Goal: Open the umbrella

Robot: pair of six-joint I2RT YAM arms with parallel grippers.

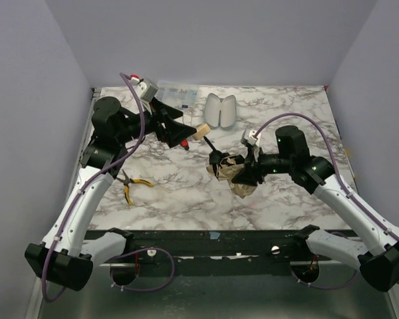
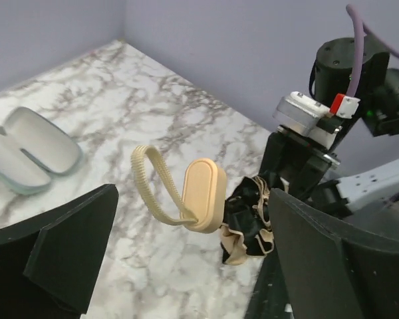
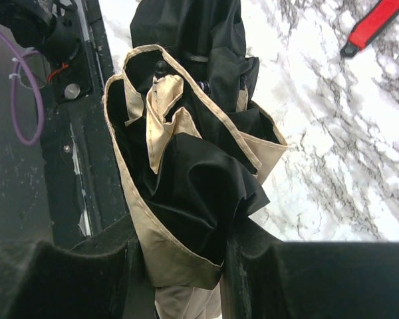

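Lying near umbrella point(image 1: 227, 171), pliers point(image 1: 134, 184), white case point(image 1: 221, 110)

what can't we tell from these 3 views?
- Shaft: top view shows only a short stretch; the canopy buries the rest.
- Left gripper to handle: left wrist shows fingers wide apart beside it, depth unclear; in top view the gripper body hides the tips.
- Right gripper: right wrist, fabric covers the fingertips.
- Screwdriver: cut off at right wrist's top-right corner.
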